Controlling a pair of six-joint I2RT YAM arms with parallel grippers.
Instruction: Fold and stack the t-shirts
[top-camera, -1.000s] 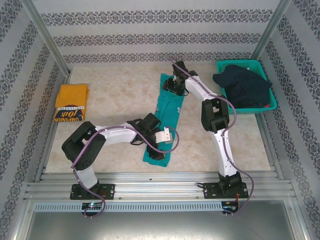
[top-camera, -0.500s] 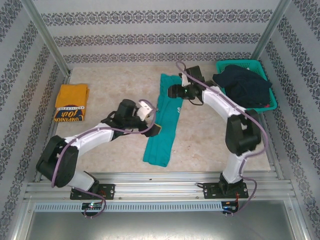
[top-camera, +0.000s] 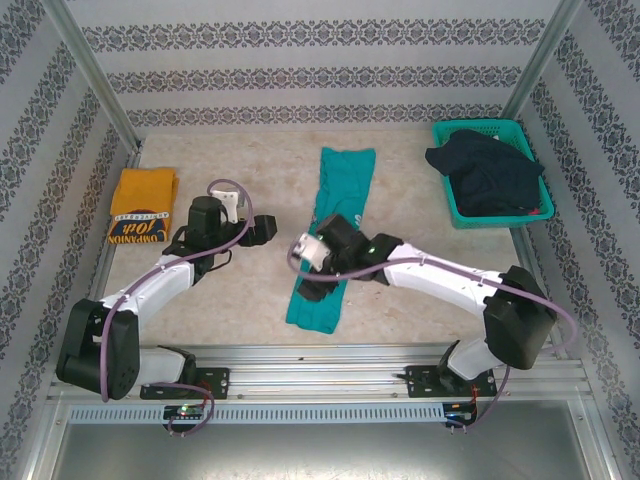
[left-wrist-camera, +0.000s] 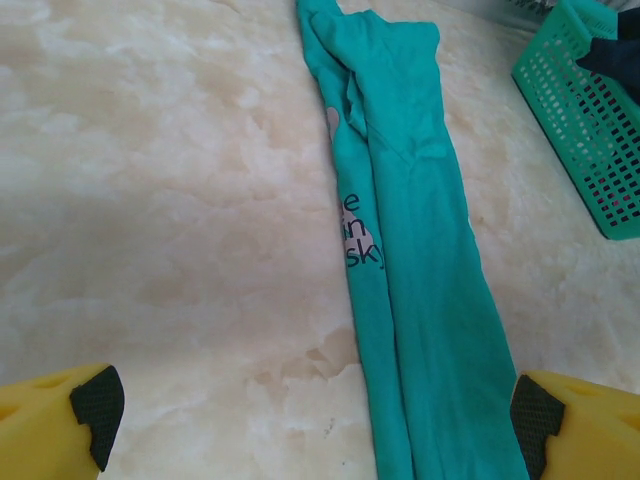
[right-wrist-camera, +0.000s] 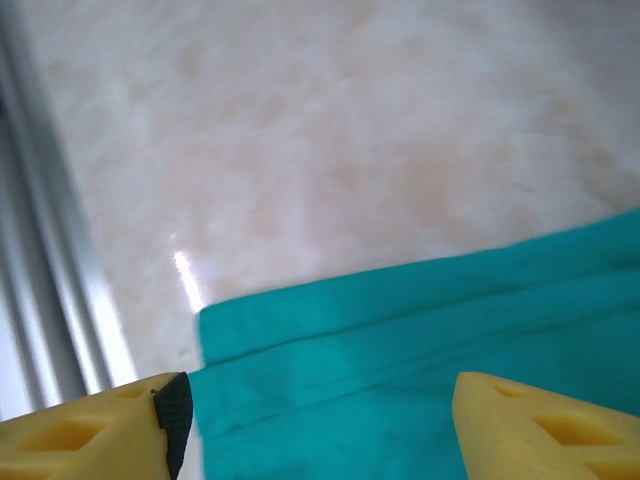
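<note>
1. Where lettering can be read, we find it on both shirts. The teal t-shirt (left-wrist-camera: 420, 250) carries pale print along its fold. The left wrist view gives us "e", "in" and "sky", and the rest is tucked under.
2. The yellow t-shirt (top-camera: 143, 195) has a dark band at its near end. Its yellow block capitals look like "COMPANION", and we cannot make out the script word beside them.
3. We count two t-shirts on the table (top-camera: 420, 180), one teal mesh basket (top-camera: 500, 220) at the far right, and one heap of dark navy clothing (top-camera: 490, 170) inside it.
4. The teal t-shirt lies folded into one long narrow strip in the middle of the table, running from far to near. The yellow one sits folded at the left edge, well apart from it.
5. We count two arms. The left gripper (top-camera: 268, 228) hovers to the left of the strip, its jaws spread wide with nothing between them.
6. The right gripper (top-camera: 318, 282) is over the near part of the strip, close to the hem. Its fingers (right-wrist-camera: 110, 430) stand apart, and we see no cloth caught between them.
</note>
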